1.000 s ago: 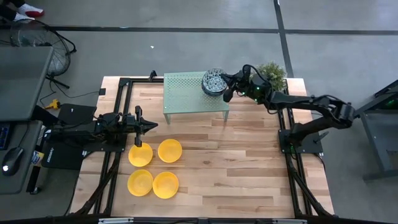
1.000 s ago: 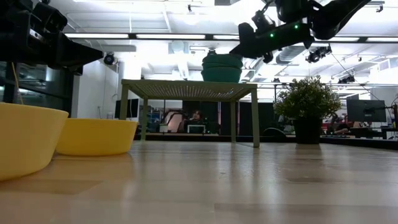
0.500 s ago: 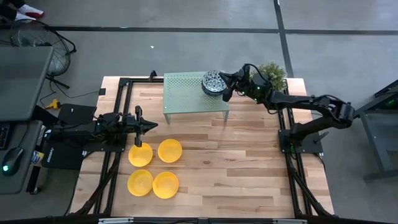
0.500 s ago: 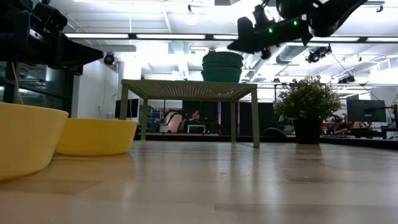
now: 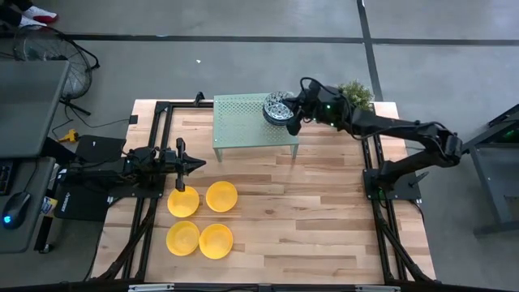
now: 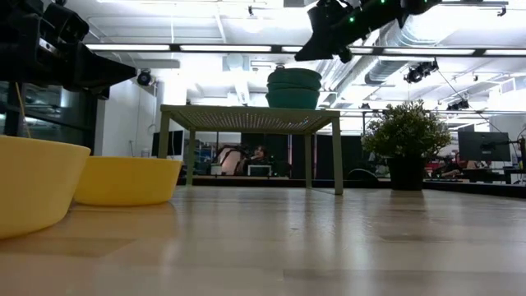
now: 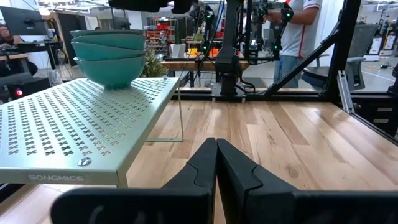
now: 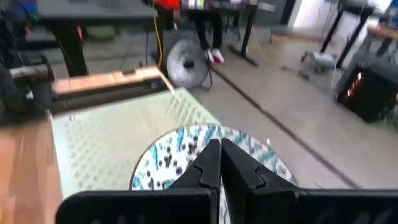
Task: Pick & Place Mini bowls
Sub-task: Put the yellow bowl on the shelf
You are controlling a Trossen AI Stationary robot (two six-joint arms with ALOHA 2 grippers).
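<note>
A stack of blue-grey patterned mini bowls [image 5: 278, 107] stands on the far right corner of the pale green rack [image 5: 242, 123]; it also shows in the low view [image 6: 293, 88] and in the left wrist view [image 7: 112, 53]. My right gripper [image 5: 293, 123] is shut and hovers above the stack's right edge, clear of it [image 6: 301, 54] [image 8: 219, 152]. Several yellow mini bowls [image 5: 221, 195] sit on the table in front of the rack. My left gripper [image 5: 195, 164] waits shut above the table behind them [image 7: 216, 155].
A small potted plant [image 5: 355, 92] stands on the table's far right corner, just behind my right arm [image 6: 404, 131]. The rack's legs [image 6: 338, 156] stand on the wood. Bare table [image 5: 324, 219] lies to the right of the yellow bowls. A person stands beyond the table [image 7: 297, 25].
My right gripper has risen from beside the top of the patterned stack to just above it, drifting slightly toward the table's left over the stack's edge. The bowls have stayed in place.
</note>
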